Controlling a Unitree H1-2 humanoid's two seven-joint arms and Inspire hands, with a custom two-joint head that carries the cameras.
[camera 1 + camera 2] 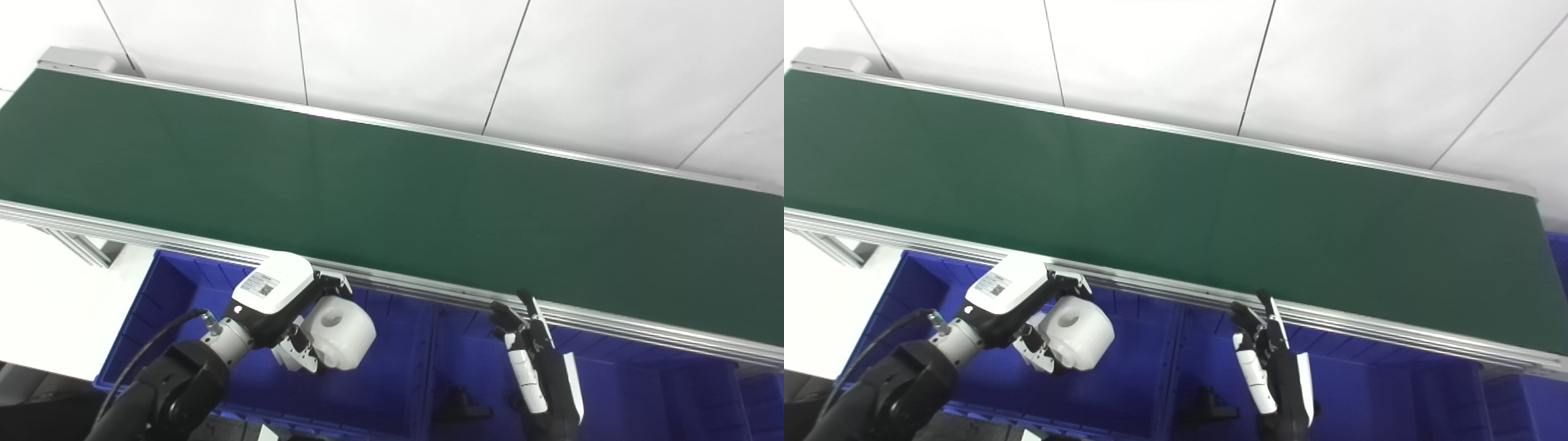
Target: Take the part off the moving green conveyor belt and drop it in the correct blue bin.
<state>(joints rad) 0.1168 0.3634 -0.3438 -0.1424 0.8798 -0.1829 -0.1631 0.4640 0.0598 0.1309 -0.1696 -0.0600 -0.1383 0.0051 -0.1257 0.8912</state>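
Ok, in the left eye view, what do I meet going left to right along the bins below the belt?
Left hand → white plastic cylindrical part with a centre hole, held in that hand above the left blue plastic bin → small dark part lying in the next bin → right hand, holding nothing.

The green conveyor belt point(392, 196) runs bare across the middle of the frame, open to a reach from above. Its metal rail point(429, 293) edges the blue bins point(392, 380) at the bottom. The left hand point(288, 312) with the white part point(340, 334) fills the lower left; the right hand point(539, 361) stands lower centre, just beside the rail. A dark object point(459, 407) lies in the bin between them.
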